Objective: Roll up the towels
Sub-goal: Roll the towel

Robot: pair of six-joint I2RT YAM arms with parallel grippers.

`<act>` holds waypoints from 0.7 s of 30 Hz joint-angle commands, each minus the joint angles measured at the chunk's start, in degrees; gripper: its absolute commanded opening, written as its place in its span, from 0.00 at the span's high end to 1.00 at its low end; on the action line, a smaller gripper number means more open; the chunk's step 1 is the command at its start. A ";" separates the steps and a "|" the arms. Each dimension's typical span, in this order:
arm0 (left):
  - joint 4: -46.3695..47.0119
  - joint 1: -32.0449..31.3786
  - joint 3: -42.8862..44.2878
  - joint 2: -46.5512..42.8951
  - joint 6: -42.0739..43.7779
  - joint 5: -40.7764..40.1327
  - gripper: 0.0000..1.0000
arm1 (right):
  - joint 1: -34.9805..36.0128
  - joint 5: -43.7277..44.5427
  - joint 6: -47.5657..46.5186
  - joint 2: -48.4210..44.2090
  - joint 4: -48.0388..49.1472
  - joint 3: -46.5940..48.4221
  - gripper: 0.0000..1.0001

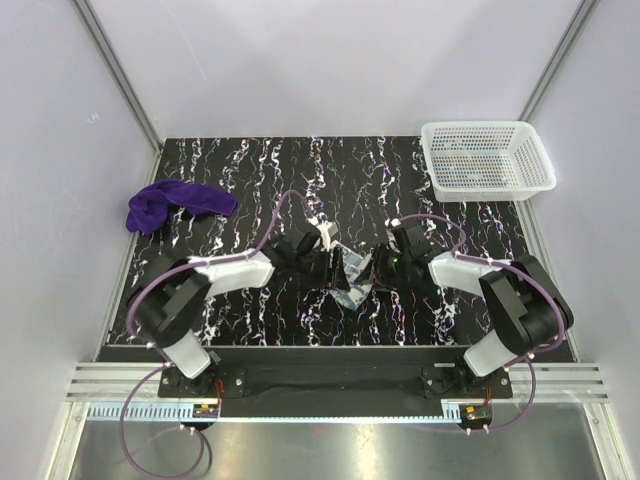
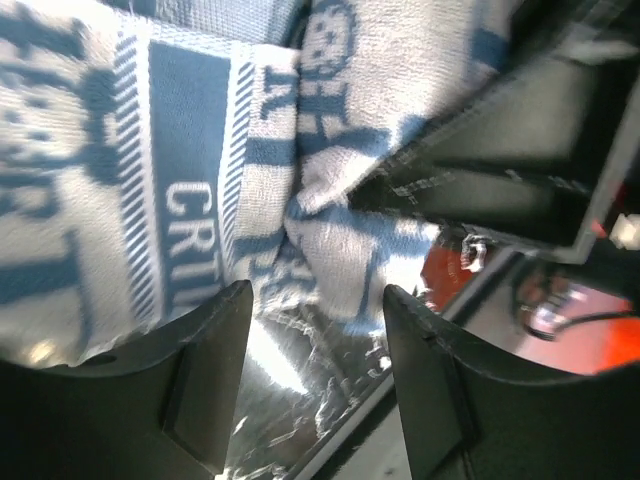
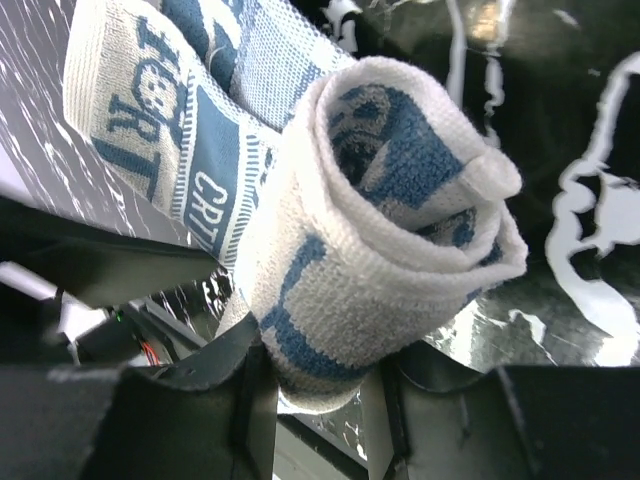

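The white towel with a blue printed pattern (image 1: 352, 278) lies mid-table between my two grippers, partly rolled. In the right wrist view its rolled end (image 3: 380, 260) sits squeezed between my right gripper's (image 3: 325, 385) fingers. My left gripper (image 2: 315, 300) is open just short of the towel's flat part (image 2: 190, 180), nothing between its fingers. The plain purple towel (image 1: 170, 205) lies crumpled at the table's far left, away from both grippers (image 1: 325, 265) (image 1: 378, 265).
A white plastic mesh basket (image 1: 487, 158) stands at the back right corner. The black marbled table (image 1: 330, 170) has walls on three sides. Both arms crowd the middle of the table, near its front edge.
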 commanded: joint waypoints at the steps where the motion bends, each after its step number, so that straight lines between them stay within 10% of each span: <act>1: -5.70 -4.01 -0.74 -8.40 7.48 -19.29 0.40 | 0.72 -3.36 -5.24 2.24 -5.62 3.12 0.75; 9: -2.81 -20.11 -1.18 -18.44 18.56 -43.05 0.36 | 1.86 -4.42 -6.74 4.79 -10.01 6.38 0.75; 21: -3.60 -29.96 4.71 -3.68 23.41 -52.22 0.26 | 2.04 -4.77 -7.45 4.88 -11.78 7.09 0.75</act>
